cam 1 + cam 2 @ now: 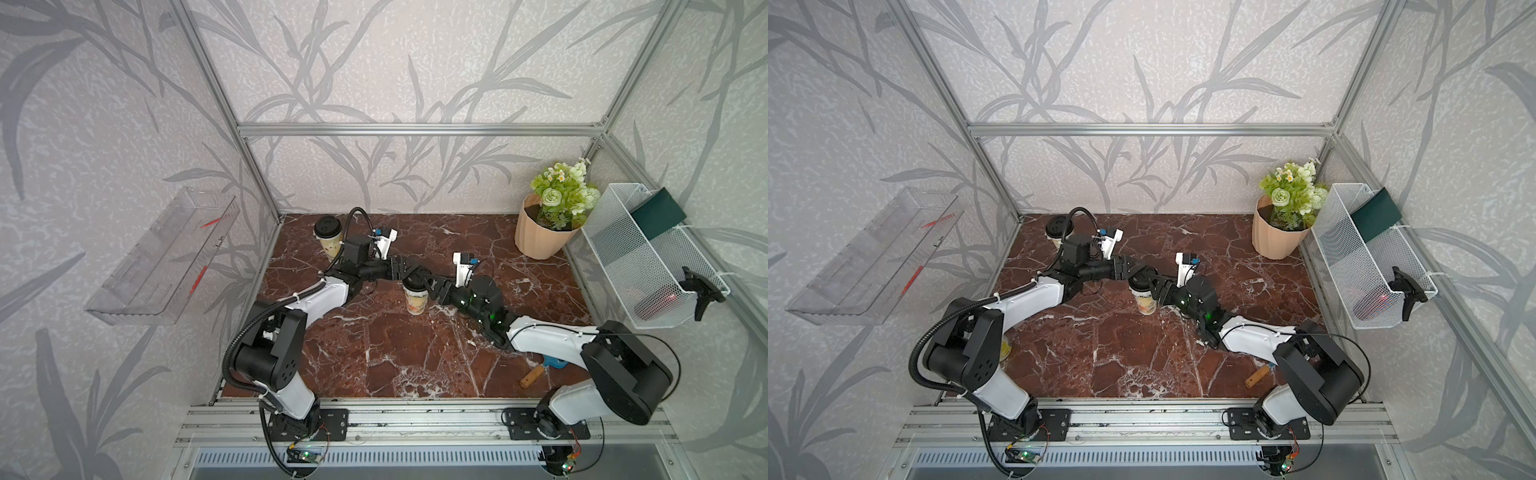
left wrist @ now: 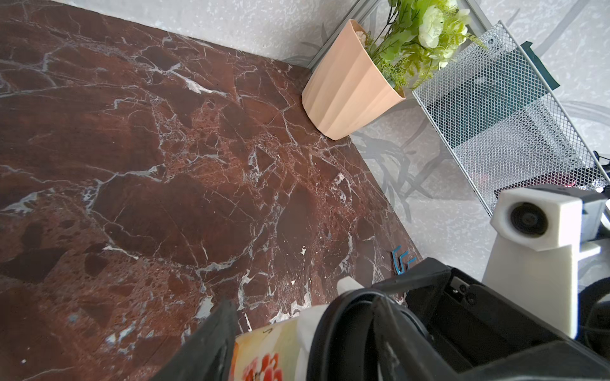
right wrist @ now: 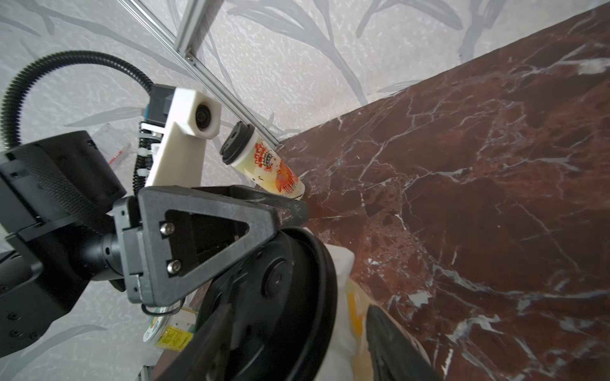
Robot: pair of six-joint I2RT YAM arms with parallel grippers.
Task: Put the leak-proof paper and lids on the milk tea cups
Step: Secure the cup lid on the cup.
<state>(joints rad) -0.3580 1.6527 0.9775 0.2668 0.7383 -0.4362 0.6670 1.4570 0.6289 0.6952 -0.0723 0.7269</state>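
Two lidded cups: rear cup (image 1: 328,245), centre cup (image 1: 415,302). One paper (image 3: 341,264) showed under centre lid (image 3: 280,297); left gripper (image 1: 410,272), right gripper (image 1: 422,285) straddled it, grip unclear.

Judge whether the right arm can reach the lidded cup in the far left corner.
Probably not: the left arm lies across the path, its wrist right beside the corner cup, and the right gripper sits at the centre cup.

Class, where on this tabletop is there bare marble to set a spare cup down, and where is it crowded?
Free: front-centre table between the arm bases; back strip between lidded cup and flower pot. Crowded: centre cup, where left gripper and right gripper meet; wooden-handled tool front right.
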